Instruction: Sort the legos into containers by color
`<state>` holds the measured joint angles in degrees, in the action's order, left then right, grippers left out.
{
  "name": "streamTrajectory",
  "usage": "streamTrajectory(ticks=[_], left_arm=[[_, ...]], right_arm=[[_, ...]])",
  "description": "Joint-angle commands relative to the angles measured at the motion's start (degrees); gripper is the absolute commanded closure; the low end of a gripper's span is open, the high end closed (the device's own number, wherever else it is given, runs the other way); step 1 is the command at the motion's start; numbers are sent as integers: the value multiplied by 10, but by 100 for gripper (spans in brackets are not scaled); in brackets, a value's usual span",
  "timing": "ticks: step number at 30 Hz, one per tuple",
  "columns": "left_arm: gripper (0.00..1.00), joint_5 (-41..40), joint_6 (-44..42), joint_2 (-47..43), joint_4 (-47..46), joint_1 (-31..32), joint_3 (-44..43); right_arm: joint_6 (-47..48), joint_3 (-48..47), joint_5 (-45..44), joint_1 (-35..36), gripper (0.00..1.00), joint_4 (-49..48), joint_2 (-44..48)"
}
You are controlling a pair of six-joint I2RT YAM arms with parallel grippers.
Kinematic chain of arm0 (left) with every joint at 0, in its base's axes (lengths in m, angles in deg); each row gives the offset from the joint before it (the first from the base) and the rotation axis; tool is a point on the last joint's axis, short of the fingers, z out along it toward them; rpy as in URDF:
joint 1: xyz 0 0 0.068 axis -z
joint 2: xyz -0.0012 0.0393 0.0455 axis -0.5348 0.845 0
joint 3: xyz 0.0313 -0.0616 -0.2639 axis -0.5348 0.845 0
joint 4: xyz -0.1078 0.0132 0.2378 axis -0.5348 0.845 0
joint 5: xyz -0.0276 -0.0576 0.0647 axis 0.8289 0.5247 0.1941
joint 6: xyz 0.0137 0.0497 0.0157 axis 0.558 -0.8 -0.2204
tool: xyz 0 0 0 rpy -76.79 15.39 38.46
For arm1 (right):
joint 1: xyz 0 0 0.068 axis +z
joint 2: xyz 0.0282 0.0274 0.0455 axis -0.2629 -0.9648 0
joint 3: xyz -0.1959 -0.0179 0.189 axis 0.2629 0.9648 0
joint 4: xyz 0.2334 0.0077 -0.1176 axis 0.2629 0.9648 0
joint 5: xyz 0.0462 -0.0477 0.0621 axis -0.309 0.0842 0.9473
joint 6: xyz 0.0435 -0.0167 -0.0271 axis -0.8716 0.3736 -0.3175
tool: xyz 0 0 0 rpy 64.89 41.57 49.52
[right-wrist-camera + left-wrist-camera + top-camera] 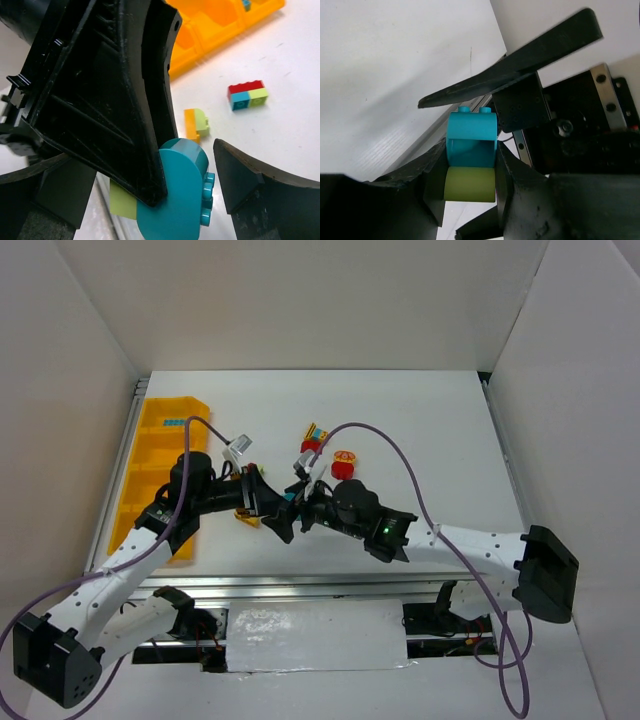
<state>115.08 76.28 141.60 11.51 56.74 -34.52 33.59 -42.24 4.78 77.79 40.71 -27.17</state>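
Note:
A clump of two legos, a teal brick [470, 140] stuck on a pale green one [470, 184], is held above the table between the two arms. My left gripper [470, 167] is shut on this clump, its jaws pressing both sides. In the right wrist view the teal brick [182, 200] sits between the spread fingers of my right gripper [150, 172], which is open; its right finger [255, 190] stands clear of the studs. From above, both grippers meet at the teal brick [291, 501]. The yellow-orange tray of containers [150, 455] lies at the left.
On the table lie a red-teal-green clump [248, 95] and an orange-green brick [196, 124]. Red and yellow pieces [316, 435] and a red round one [344, 462] lie behind the grippers. Small teal bricks [173, 423] rest in the tray's far compartment.

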Motion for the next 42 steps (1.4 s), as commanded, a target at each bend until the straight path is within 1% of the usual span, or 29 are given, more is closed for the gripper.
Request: streamTrajectory(ticks=[1, 2, 5, 6, 8, 9, 11, 13, 15, 18, 19, 22, 23, 25, 26, 28, 29, 31, 32, 34, 35, 39, 42], left_arm=[[100, 41, -40, 1, -27, 7, -24], [100, 46, -45, 4, -27, 8, -27], [100, 52, -67, 7, -28, 8, -33], [100, 55, -76, 9, -26, 7, -36], [100, 54, -95, 5, -18, 6, -39], [100, 55, -101, 4, -19, 6, -39], [100, 58, -113, 2, -21, 6, -39], [100, 79, -124, 2, -28, 7, -37], [100, 98, -124, -4, -41, 7, -35], [100, 105, -116, -17, -59, 6, -26], [100, 105, -111, -21, -77, 7, -21], [100, 93, -83, -40, -110, 7, -13], [100, 87, -76, -51, -127, 6, -11], [100, 65, -48, -68, -147, 7, -3], [100, 52, -38, -73, -154, 7, 0], [100, 28, -1, -88, -182, 7, 10], [100, 1, 20, -92, -186, 6, 13], [100, -19, 39, -99, -206, 7, 24], [100, -37, 45, -106, -210, 7, 26], [100, -52, 63, -114, -216, 7, 33], [100, -59, 73, -117, -219, 7, 35], [100, -66, 100, -126, -243, 7, 50], [100, -75, 121, -139, -270, 7, 67]], right_arm=[[-44, -7, 78, -35, 0, -12, 35], [-54, -6, 125, -60, 0, -2, 40], [-92, 8, 207, -101, 0, 5, 68], [-109, 18, 267, -128, 0, 5, 83], [-123, 26, 318, -150, 0, 5, 96], [-135, 32, 358, -166, 0, 6, 106], [-148, 40, 393, -178, 0, -2, 116], [-180, 58, 431, -196, 0, -35, 129], [-204, 67, 443, -211, 0, -48, 138], [-224, 68, 429, -218, 1, -38, 142], [-228, 68, 401, -219, 2, -30, 144], [-272, 98, 388, -219, 5, -76, 146], [-305, 125, 389, -219, 6, -132, 147], [-341, 150, 391, -217, 7, -195, 147], [-376, 176, 388, -212, 7, -266, 146], [-405, 200, 375, -198, 7, -343, 141], [-419, 210, 358, -180, 7, -397, 133], [-422, 210, 339, -161, 9, -430, 124], [-421, 210, 311, -151, 9, -457, 116], [-415, 205, 287, -128, 10, -470, 108], [-409, 197, 260, -119, 11, -470, 99], [-406, 178, 230, -107, 15, -496, 72], [-405, 157, 202, -100, 19, -487, 48]])
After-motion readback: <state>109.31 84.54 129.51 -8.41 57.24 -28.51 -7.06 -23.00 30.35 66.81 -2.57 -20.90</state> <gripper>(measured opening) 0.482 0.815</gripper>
